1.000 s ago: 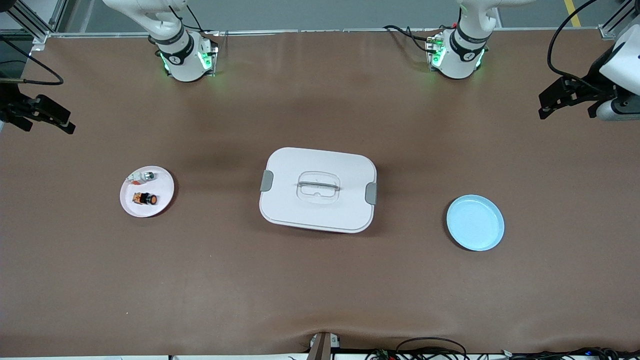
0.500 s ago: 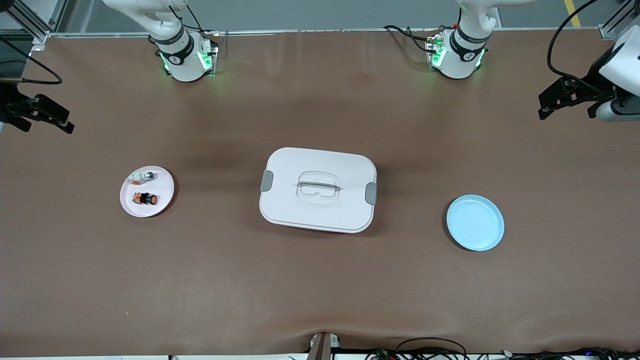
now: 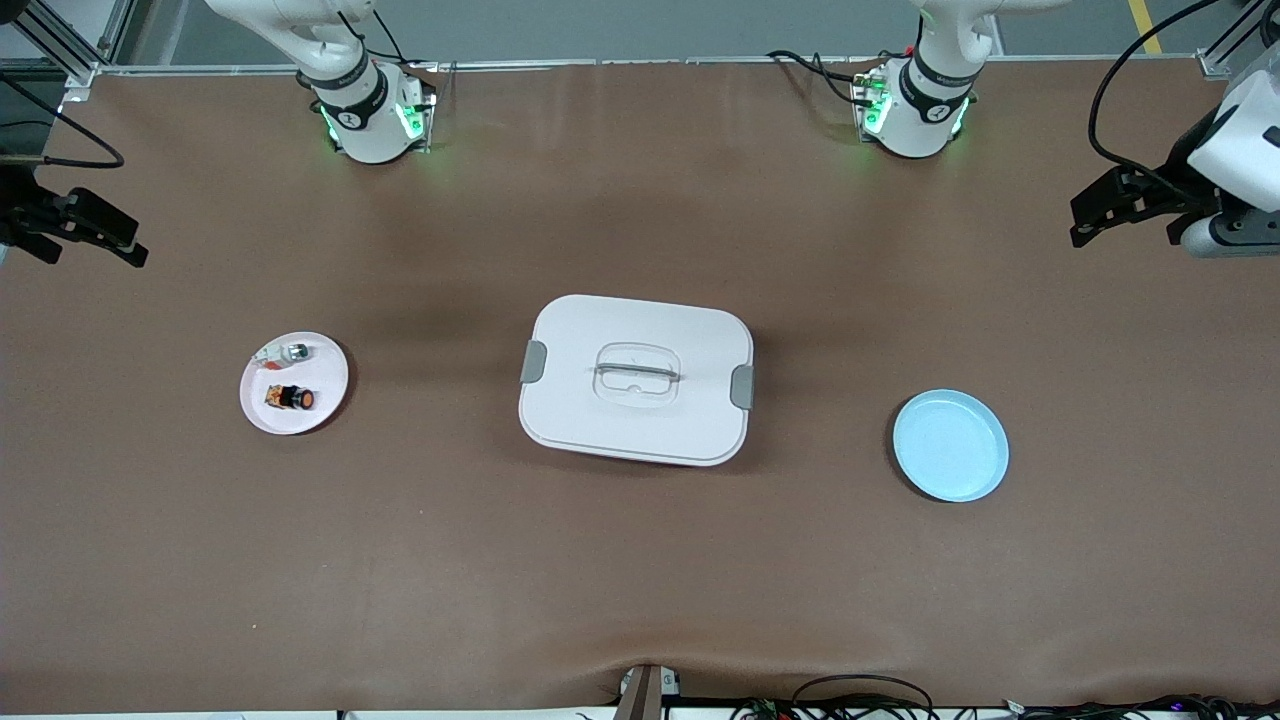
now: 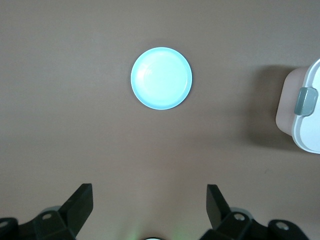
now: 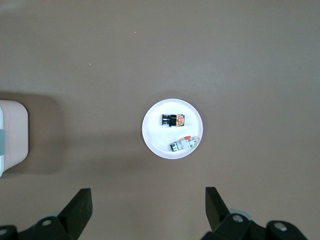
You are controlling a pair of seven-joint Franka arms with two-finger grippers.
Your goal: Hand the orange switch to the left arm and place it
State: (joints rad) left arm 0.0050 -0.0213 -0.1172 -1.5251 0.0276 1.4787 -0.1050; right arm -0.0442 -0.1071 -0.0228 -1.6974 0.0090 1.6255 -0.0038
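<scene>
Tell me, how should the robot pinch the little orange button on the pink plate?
Probably by its black barrel. The orange switch lies on its side on the pink plate, so coming straight down with a finger on each long side looks best. The silver part lies apart from it, leaving room. The open right gripper is high above the plate.

A brown table point(image 3: 640, 560) fills the view. A small pink plate point(image 3: 325, 398) sits on it toward the right arm's end. On this plate lies a little silver and white part point(image 3: 285, 352) with a bit of red. It lies near the plate's rim, on the side farther from the front camera. A round blue plate point(image 3: 950, 445) sits toward the left arm's end of the table. Some black cables point(image 3: 860, 692) lie along the table's near edge.
</scene>
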